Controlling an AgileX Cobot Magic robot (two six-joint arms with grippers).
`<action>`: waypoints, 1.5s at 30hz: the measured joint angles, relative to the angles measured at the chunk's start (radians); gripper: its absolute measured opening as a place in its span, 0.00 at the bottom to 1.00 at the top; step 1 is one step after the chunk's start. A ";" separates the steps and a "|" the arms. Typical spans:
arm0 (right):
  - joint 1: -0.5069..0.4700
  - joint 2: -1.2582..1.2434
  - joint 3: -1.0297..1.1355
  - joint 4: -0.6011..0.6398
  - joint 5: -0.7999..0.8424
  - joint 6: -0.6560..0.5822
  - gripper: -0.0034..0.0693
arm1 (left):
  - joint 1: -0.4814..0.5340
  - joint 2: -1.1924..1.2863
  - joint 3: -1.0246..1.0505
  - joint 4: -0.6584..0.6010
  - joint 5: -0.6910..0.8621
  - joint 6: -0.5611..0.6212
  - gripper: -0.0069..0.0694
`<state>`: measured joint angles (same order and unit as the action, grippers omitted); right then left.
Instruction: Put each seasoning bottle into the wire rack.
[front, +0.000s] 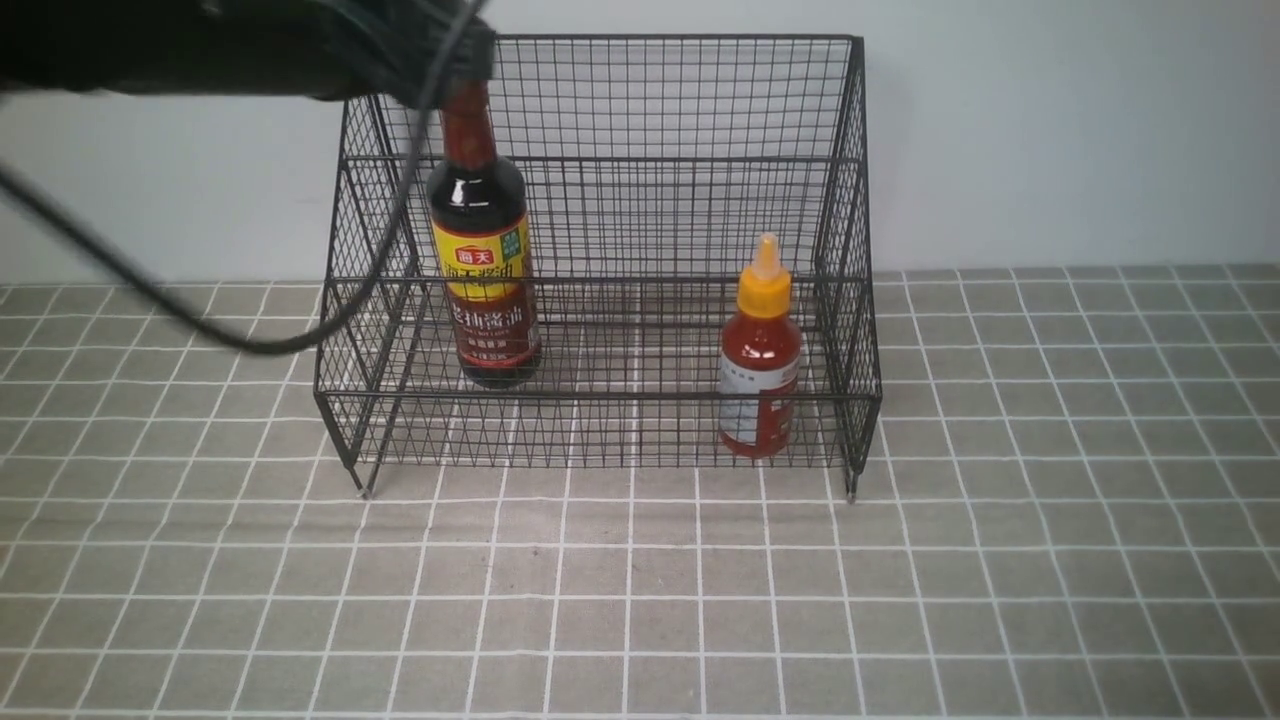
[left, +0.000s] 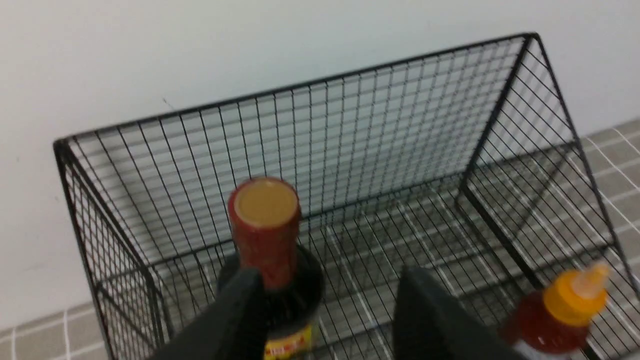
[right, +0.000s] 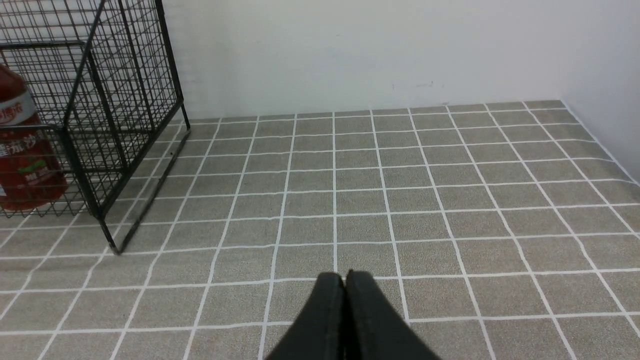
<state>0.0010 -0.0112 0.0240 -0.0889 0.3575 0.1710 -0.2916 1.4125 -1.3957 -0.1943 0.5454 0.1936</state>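
Left gripper (left: 325, 300) spread wide at the soy-sauce bottle (front: 484, 250), upright at the wire rack's (front: 640, 150) left; red squeeze bottle (front: 759, 350) upright at its right; right gripper (right: 344, 285) pinched together, holding nothing.

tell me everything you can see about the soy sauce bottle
The soy sauce bottle is tall, dark and glossy, with a brown-red cap and neck wrap and a yellow-and-red label in Chinese. It stands upright inside the wire rack, toward the robot's left. The left end effector is open above it, one finger beside its shoulder.

Open rack (front: 640, 200) top, apparently unobstructed
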 joint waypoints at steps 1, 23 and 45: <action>0.000 0.000 0.000 0.000 0.000 0.000 0.03 | 0.000 -0.013 0.001 0.000 0.000 -0.001 0.46; 0.000 0.000 0.000 0.000 0.000 0.000 0.03 | 0.000 -0.685 0.496 -0.080 0.255 -0.053 0.08; 0.000 -0.001 0.000 0.000 0.000 -0.003 0.03 | 0.070 -1.199 0.978 0.307 -0.057 -0.194 0.08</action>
<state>0.0010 -0.0119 0.0240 -0.0889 0.3575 0.1683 -0.2218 0.2139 -0.4177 0.1124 0.4889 0.0000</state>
